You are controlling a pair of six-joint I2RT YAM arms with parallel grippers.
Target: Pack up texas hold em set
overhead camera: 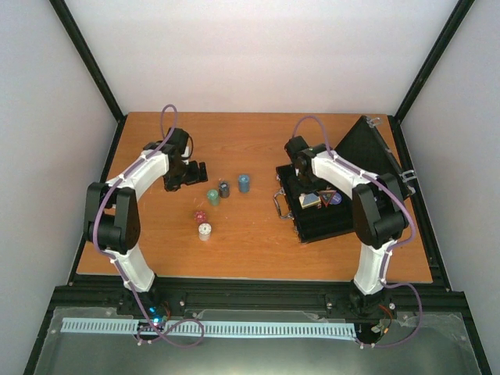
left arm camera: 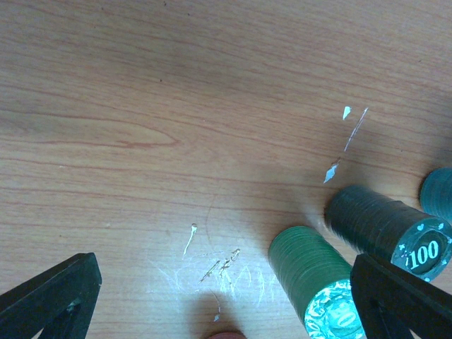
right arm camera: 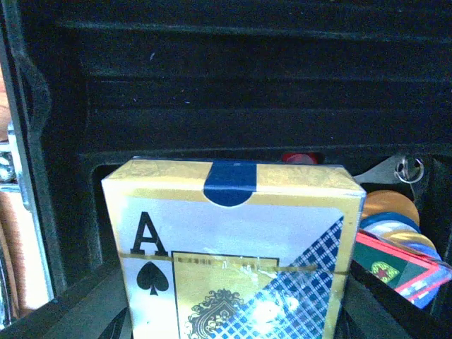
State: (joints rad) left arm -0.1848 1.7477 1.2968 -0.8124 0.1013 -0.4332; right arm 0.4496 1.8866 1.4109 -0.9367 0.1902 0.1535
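The black case (overhead camera: 324,219) lies open at the right, its lid (overhead camera: 366,147) tilted up. My right gripper (overhead camera: 307,190) hangs over the case, shut on the gold and blue card deck (right arm camera: 233,247), which fills the right wrist view above the case's black inside (right arm camera: 212,85). My left gripper (overhead camera: 186,173) stands open left of the loose chips; nothing lies between its fingers (left arm camera: 56,296). A green chip stack (left arm camera: 314,275) and a dark stack (left arm camera: 381,229) lie by its right finger. A red stack and a white stack (overhead camera: 205,231) sit nearer.
A blue chip stack (overhead camera: 244,182) stands right of the dark one. Loose coloured chips (right arm camera: 392,212) and a small key (right arm camera: 407,168) lie in the case beside the deck. The case handle (overhead camera: 278,201) faces the table's middle. Black frame rails border the wooden table (overhead camera: 234,141).
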